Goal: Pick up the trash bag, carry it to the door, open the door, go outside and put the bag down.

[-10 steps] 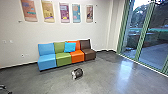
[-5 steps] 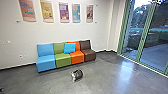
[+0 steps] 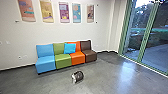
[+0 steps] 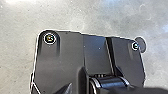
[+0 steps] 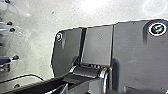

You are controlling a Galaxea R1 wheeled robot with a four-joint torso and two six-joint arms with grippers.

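Closest in, I cannot tell whether the left gripper or the right gripper stands apart, together or clamped on something. In the right wrist view, several dark casters (image 5: 15, 57) rest on the pale floor, and a thin dark cable (image 5: 30, 75) curves near them. Farther off in the head view, what appears to be the trash bag (image 3: 78, 76) lies on the gray floor (image 3: 105, 77), a small dark bundle with white at one side, in front of the seats and apart from them. Behind it, four armless seats stand in a joined row: blue (image 3: 45, 62), green (image 3: 63, 61), orange (image 3: 78, 58) and brown (image 3: 90, 55). A bright blue cushion (image 3: 69, 48) leans against the green and orange backs. Beyond, five colorful posters (image 3: 64, 12) hang on the white wall (image 3: 82, 32). To the right rise tall glass panels (image 3: 136, 37) in green frames (image 3: 144, 37), with greenery and paved ground (image 3: 156, 56) outside.
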